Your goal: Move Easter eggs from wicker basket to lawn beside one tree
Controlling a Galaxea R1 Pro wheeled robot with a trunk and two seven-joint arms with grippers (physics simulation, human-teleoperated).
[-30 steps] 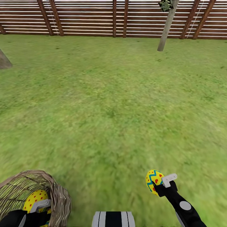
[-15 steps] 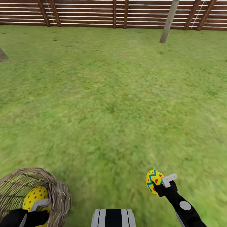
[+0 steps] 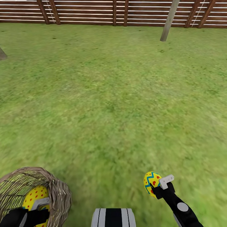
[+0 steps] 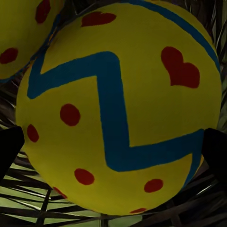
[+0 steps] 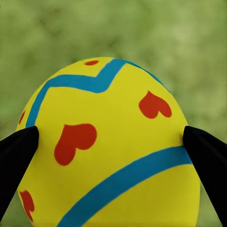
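The wicker basket (image 3: 60,195) sits on the lawn (image 3: 107,104) at the near left. My left gripper (image 3: 39,204) reaches into it, its dark fingers (image 4: 8,150) pressed on either side of a yellow Easter egg (image 4: 118,104) with a teal zigzag and red dots. A second egg (image 4: 19,33) lies beside it in the basket. At the near right, my right gripper (image 3: 156,186) is shut on another Easter egg (image 3: 150,181), held above the grass. That egg (image 5: 113,151) sits between the black fingertips (image 5: 16,156). A slanted pale tree trunk (image 3: 168,20) stands far off at the right.
A brown slatted fence (image 3: 94,12) closes off the far end of the garden. A grey-brown trunk base (image 3: 2,54) shows at the left edge. Open grass stretches between me and the tree. My own base (image 3: 113,218) shows at the bottom centre.
The whole view has shifted, so the fence and far trunk sit higher in the picture. My right gripper and its egg have dropped slightly lower and to the left. The left gripper stays in the basket.
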